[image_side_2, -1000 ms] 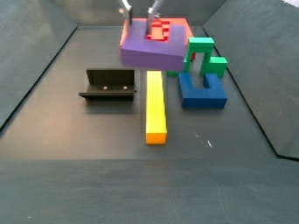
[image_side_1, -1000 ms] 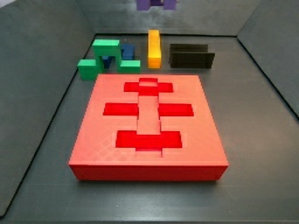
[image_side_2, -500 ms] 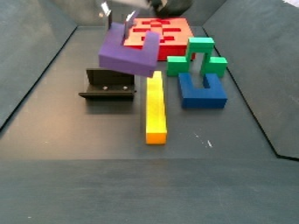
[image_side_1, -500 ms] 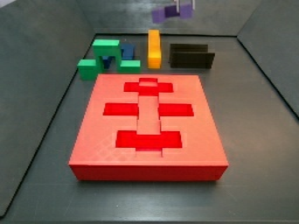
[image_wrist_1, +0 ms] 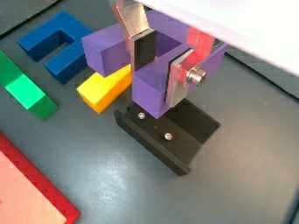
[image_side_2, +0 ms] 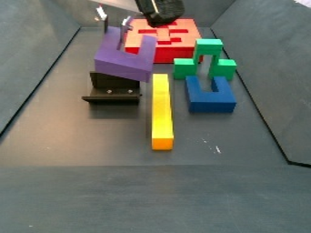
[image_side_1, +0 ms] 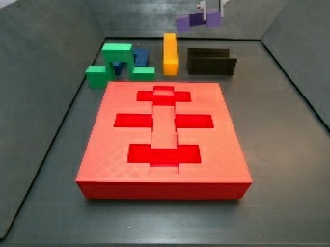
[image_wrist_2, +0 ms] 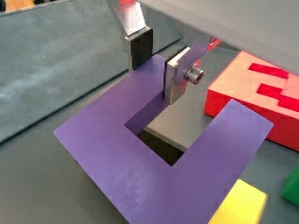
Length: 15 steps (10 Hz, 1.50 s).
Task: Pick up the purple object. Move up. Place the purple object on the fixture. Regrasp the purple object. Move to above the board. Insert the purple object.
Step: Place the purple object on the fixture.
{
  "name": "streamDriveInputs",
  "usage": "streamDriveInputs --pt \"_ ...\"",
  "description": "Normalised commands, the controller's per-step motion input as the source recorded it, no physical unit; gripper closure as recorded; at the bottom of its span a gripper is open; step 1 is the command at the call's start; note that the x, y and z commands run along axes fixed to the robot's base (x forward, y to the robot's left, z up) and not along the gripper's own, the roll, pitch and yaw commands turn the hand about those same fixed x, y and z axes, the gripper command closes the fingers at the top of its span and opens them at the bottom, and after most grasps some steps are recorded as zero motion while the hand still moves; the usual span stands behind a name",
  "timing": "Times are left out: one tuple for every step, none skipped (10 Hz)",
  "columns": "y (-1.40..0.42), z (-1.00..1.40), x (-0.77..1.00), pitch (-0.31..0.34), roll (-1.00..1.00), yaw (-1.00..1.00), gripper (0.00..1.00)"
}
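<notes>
My gripper (image_wrist_1: 160, 55) is shut on one prong of the purple object (image_wrist_1: 114, 51), a U-shaped block, and holds it in the air, tilted, above the black fixture (image_wrist_1: 177, 133). In a side view the purple object (image_side_2: 122, 60) hangs right over the fixture (image_side_2: 112, 92), and I cannot tell whether they touch. In a side view the gripper (image_side_1: 207, 10) and block (image_side_1: 191, 20) are above the fixture (image_side_1: 210, 63). The red board (image_side_1: 161, 135) with darker cross cutouts lies apart from them. The block also fills a wrist view (image_wrist_2: 122, 166).
A long yellow bar (image_side_2: 159, 110) lies beside the fixture. A blue block (image_side_2: 209, 95) and green blocks (image_side_2: 209, 55) stand past the bar. Dark walls enclose the grey floor. The board's corner (image_wrist_2: 264, 94) shows in a wrist view.
The gripper has carried the purple object away from above the yellow bar, towards the fixture and lower. The block now hangs tilted over the fixture.
</notes>
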Motion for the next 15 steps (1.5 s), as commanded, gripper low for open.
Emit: streamDriveInputs --pt "-0.06 0.00 0.61 0.826 -0.53 -0.05 1.00" --pt "-0.02 0.00 0.49 0.740 -0.66 -0.19 1.00" --pt "-0.06 0.00 0.40 0.823 -0.60 -0.25 1.00" --pt "0.00 0.00 0.64 0.574 -0.50 -0.23 1.00" --pt "0.03 -0.04 0.54 0.000 -0.41 -0.32 1.00" --pt "0.17 -0.01 0.45 -0.363 -0.48 -0.27 1.00" --pt "0.10 0.00 0.29 -0.651 -0.51 -0.31 1.00" --pt "0.10 -0.06 0.16 -0.837 -0.44 -0.07 1.00" --pt "0.11 -0.07 0.19 -0.697 -0.51 0.00 1.00" --pt "0.00 -0.04 0.24 -0.203 -0.44 0.06 1.00" --pt "-0.11 -0.19 0.23 0.000 -0.35 0.18 1.00" --pt "-0.35 -0.27 0.16 0.066 -0.05 0.23 1.00" --pt "-0.24 -0.21 0.22 0.340 -0.07 0.34 1.00" --pt "-0.16 -0.18 0.16 0.423 -0.05 0.51 1.00" --pt "-0.05 -0.15 0.01 0.337 0.00 0.39 1.00"
